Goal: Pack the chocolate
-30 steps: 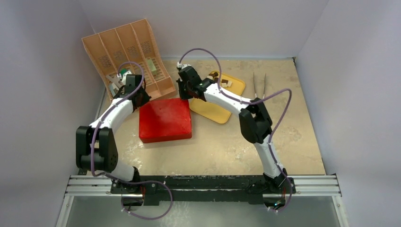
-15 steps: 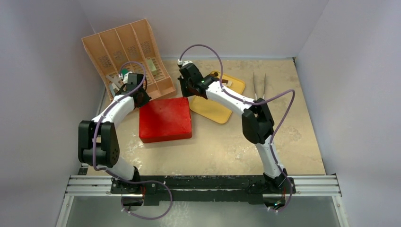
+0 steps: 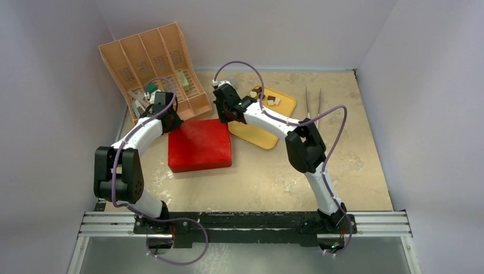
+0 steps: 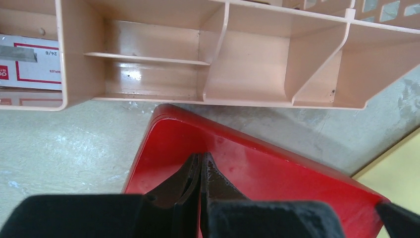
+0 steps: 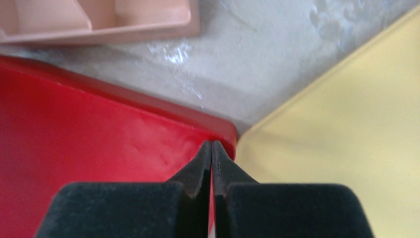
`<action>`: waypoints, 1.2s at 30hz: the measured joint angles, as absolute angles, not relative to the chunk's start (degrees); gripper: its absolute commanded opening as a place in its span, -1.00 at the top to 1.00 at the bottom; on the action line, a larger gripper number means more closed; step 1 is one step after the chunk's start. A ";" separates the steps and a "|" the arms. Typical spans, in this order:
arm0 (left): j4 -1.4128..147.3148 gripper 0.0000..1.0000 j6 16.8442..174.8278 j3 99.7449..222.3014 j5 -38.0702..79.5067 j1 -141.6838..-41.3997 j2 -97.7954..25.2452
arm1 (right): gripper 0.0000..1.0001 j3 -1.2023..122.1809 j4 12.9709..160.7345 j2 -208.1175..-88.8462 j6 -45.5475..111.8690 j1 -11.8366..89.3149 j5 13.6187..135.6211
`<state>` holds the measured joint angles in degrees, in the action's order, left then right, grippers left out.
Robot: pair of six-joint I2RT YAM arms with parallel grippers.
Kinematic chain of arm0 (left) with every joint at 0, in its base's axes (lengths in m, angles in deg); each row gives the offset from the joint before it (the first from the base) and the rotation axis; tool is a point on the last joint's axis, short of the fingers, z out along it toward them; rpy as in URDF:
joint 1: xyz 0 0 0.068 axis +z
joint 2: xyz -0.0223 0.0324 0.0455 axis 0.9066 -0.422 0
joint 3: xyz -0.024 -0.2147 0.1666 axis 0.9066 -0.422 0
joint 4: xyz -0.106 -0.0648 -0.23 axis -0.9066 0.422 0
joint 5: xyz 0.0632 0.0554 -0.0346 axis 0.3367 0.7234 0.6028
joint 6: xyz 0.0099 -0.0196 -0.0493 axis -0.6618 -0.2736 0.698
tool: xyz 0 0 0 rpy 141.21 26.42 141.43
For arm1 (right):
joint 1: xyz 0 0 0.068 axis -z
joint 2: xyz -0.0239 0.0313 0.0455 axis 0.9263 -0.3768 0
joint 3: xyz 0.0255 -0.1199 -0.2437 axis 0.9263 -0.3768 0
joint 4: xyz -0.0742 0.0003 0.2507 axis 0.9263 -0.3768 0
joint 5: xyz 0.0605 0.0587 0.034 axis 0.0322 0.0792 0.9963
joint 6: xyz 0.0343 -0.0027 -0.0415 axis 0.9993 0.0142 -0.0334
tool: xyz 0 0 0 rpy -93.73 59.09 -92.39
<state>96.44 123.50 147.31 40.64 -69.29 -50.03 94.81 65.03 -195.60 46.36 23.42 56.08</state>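
A few pieces of chocolate (image 3: 266, 98), brown and tan, lie at the far end of a yellow tray (image 3: 259, 132). A closed red box (image 3: 199, 145) sits mid-table. My left gripper (image 3: 172, 122) is shut, its tips resting on the box's far left corner (image 4: 202, 156). My right gripper (image 3: 225, 117) is shut, its tips on the box's far right corner (image 5: 212, 144), next to the yellow tray (image 5: 346, 124). Nothing shows between either pair of fingers.
A peach divided organizer (image 3: 153, 64) leans at the far left, holding small items and a green block (image 3: 150, 87); its wall shows just beyond the box (image 4: 233, 64). Metal tweezers (image 3: 313, 101) lie at the far right. White walls enclose the table.
Both wrists shifted slightly over the far edge of the red box and the left arm's elbow drew in. The box and tray have not moved.
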 measured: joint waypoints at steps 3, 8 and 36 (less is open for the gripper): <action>95.98 1.00 123.70 147.33 40.07 -69.29 -50.03 | 1.00 95.46 64.33 -195.87 46.49 22.46 54.36; 97.45 1.00 123.74 147.97 40.16 -69.29 -49.99 | 1.00 96.07 62.56 -195.73 45.29 21.74 54.16; 104.46 1.00 143.85 136.78 45.82 -69.29 -36.83 | 1.00 67.53 71.26 -177.26 49.72 19.11 69.57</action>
<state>104.46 143.85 136.78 45.82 -69.29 -36.83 67.53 71.26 -177.26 49.72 19.11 69.57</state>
